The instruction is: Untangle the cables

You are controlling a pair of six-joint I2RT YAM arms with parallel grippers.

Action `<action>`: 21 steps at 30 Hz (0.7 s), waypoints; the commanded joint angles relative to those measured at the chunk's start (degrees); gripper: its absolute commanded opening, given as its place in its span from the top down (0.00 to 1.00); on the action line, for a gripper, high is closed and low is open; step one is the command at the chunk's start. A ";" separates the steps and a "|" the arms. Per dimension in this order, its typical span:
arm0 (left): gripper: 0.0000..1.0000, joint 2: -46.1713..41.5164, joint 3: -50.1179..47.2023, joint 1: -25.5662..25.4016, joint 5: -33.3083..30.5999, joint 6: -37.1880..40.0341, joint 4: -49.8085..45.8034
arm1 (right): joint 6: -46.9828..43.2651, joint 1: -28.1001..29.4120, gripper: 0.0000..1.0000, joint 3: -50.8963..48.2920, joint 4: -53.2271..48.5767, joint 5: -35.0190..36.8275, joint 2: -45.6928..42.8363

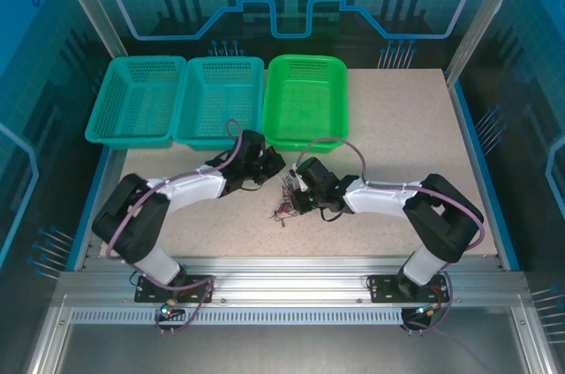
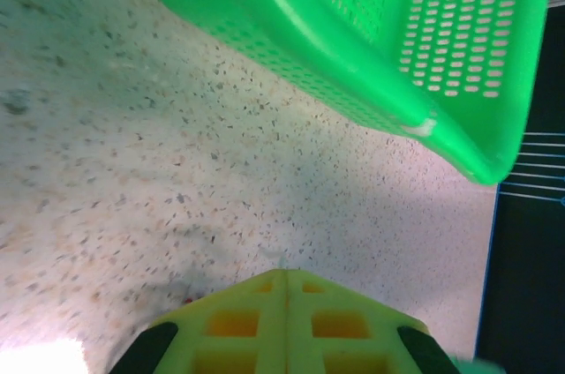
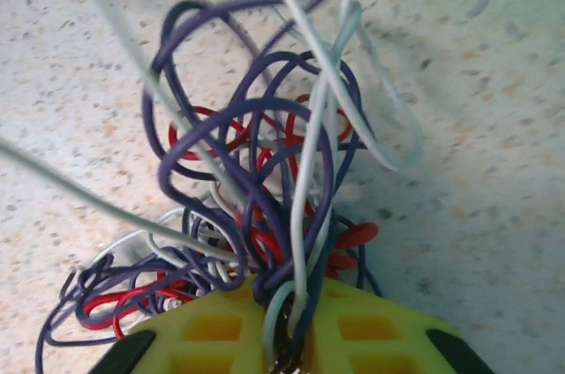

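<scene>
The cables (image 1: 284,204) form a small knotted clump of dark purple, red and cream-white wires on the speckled table between the two arms. In the right wrist view the tangle (image 3: 265,171) loops up from my right gripper (image 3: 287,303), which is part open around a bundle of purple and white strands between its yellow-green fingers. Seen from above, my right gripper (image 1: 298,190) sits at the clump's right side. My left gripper (image 1: 275,162) is up and to the left of the clump, apart from it. Its jaws (image 2: 284,273) are pressed together, shut, low over bare table.
A bright green basket (image 1: 305,62) stands at the back, just beyond the left gripper, and its wall (image 2: 353,83) is close in the left wrist view. Two teal baskets (image 1: 146,62) (image 1: 221,62) stand to its left. The table edge (image 2: 487,242) runs on the right.
</scene>
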 commanded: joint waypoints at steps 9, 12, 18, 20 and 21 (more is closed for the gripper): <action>1.00 -19.25 -2.73 8.83 -7.55 9.23 -14.93 | 15.05 -15.07 0.76 -11.07 -11.54 9.77 -9.25; 1.00 -19.24 -4.34 8.21 -3.93 10.79 -12.54 | 12.86 -15.33 0.68 -10.29 -12.26 5.35 -10.72; 1.00 -17.20 -5.29 4.62 -5.33 11.97 -12.89 | 10.76 -11.92 0.49 -5.92 -14.83 3.41 -16.54; 1.00 -17.27 -5.66 4.28 -6.06 11.87 -12.99 | 11.11 -11.45 0.36 -5.28 -13.60 2.30 -18.11; 1.00 -17.45 -5.67 4.30 -6.44 11.86 -13.01 | 11.92 -11.18 0.32 -4.56 -13.39 2.18 -18.21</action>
